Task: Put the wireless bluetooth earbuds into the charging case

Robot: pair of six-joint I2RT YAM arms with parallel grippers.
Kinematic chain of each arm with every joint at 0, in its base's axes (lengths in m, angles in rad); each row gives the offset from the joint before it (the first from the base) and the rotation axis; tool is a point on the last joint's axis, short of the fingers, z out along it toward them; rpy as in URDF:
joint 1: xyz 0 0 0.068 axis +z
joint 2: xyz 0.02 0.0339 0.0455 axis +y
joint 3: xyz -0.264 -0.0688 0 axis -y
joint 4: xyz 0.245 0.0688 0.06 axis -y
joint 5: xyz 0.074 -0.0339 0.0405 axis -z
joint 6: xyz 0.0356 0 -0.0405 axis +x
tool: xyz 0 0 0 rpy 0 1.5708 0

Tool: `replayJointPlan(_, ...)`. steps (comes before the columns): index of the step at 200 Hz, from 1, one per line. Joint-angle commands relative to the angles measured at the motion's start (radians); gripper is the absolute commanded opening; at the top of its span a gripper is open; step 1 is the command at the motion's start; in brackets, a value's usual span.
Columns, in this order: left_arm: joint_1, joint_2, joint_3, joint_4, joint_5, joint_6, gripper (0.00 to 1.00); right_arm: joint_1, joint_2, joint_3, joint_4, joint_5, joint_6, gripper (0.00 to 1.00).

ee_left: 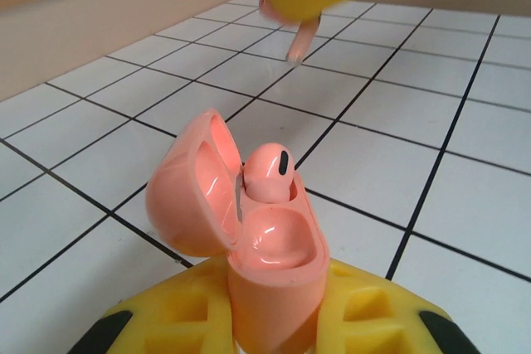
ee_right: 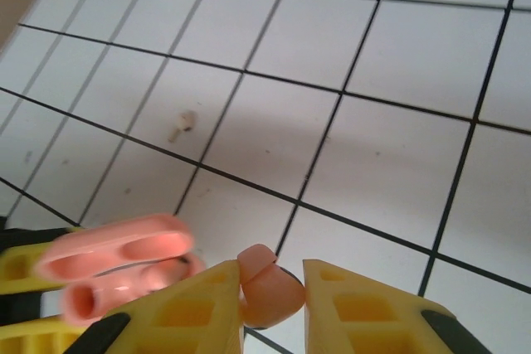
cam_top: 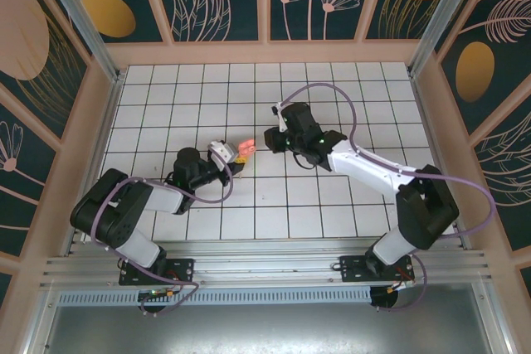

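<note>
Where the right end effector pinches, a pink earbud sits.

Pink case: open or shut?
Open: the pink case has its lid swung back, one earbud seated inside, the other socket empty.

left hand clamped on the pink case, right hand pinching

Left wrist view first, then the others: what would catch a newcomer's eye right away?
The salmon-pink charging case stands out, gripped by the left hand with its lid swung open, one pink earbud seated inside and the socket beside it empty. Next comes the right hand, pinching a second pink earbud close by the case. A small beige bit lies alone on a white tile further off.
</note>
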Motion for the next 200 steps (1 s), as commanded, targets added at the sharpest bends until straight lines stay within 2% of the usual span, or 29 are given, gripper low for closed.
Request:
replayJointPlan(1, -0.016, 0.013, 0.041, 0.049, -0.018, 0.075, 0.10, 0.027, -0.047, -0.033, 0.085, 0.060, -0.011, 0.23)
replayJointPlan(95, -0.035, 0.017, 0.040, 0.078, -0.044, 0.061, 0.10, 0.109, 0.008, 0.001, 0.089, 0.065, 0.052, 0.23)
replayJointPlan(200, -0.044, 0.006, 0.051, 0.049, -0.058, 0.067, 0.10, 0.144, 0.078, 0.047, 0.097, 0.087, 0.078, 0.23)
